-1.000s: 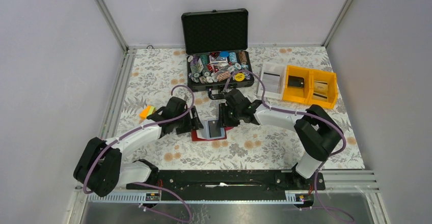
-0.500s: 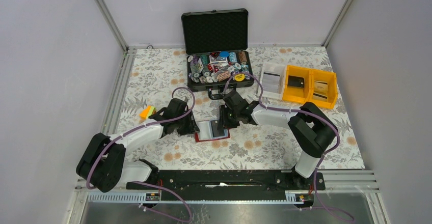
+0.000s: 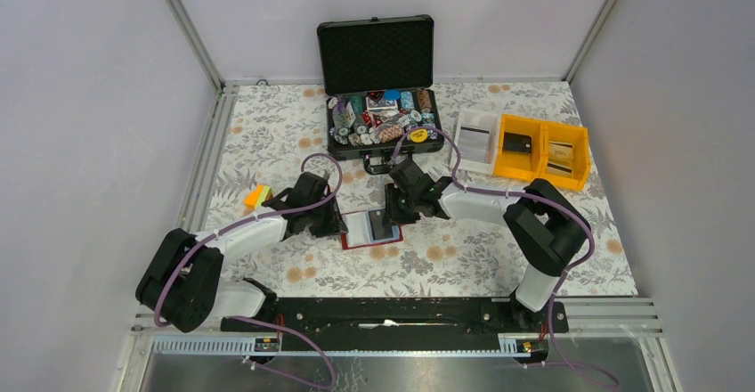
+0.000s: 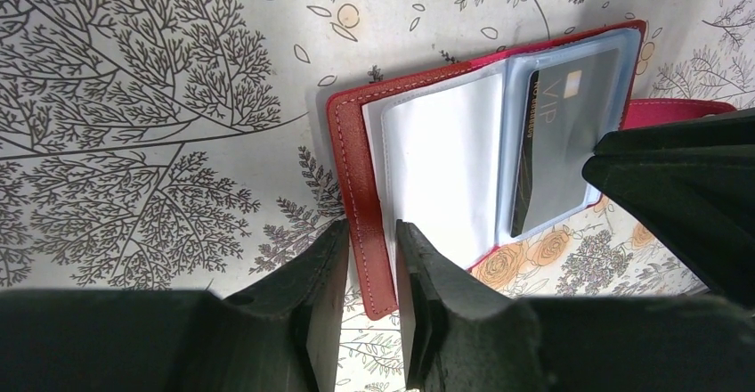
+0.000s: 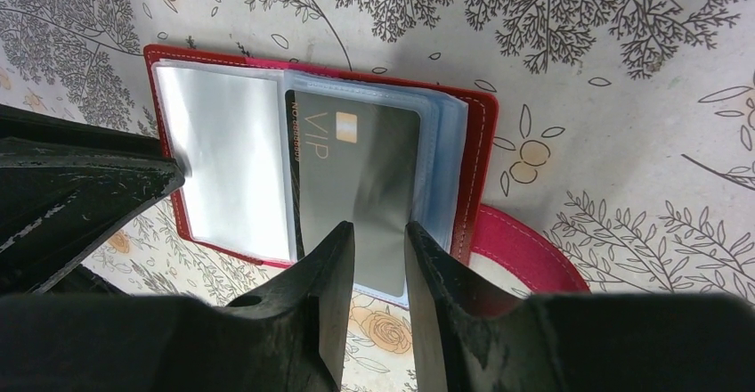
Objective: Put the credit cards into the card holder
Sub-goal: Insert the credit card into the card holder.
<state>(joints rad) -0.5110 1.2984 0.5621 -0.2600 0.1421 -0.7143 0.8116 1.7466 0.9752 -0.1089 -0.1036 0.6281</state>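
Note:
The card holder [image 3: 369, 229] lies open on the flowered cloth between both arms, a red wallet with clear sleeves. A grey credit card [image 5: 356, 169] marked VIP sits inside a sleeve on its right half, also seen as the credit card [image 4: 556, 142]. My left gripper [image 3: 336, 223] [image 4: 370, 227] has its jaws drawn in on the card holder's [image 4: 356, 169] left cover edge. My right gripper [image 3: 392, 216] [image 5: 380, 227] stands over the sleeved card near the card holder's [image 5: 472, 169] right cover, jaws a narrow gap apart with nothing pinched.
An open black case [image 3: 331, 134] full of poker chips stands just behind the grippers. At the back right are a white tray [image 3: 476, 138] and yellow bins [image 3: 543, 151] holding flat items. A small yellow-orange block [image 3: 258, 196] lies left of the left arm.
My left jaws have closed in around the holder's left cover edge, and that cover has drawn in toward the middle. The right jaws narrowed slightly and came down toward the holder.

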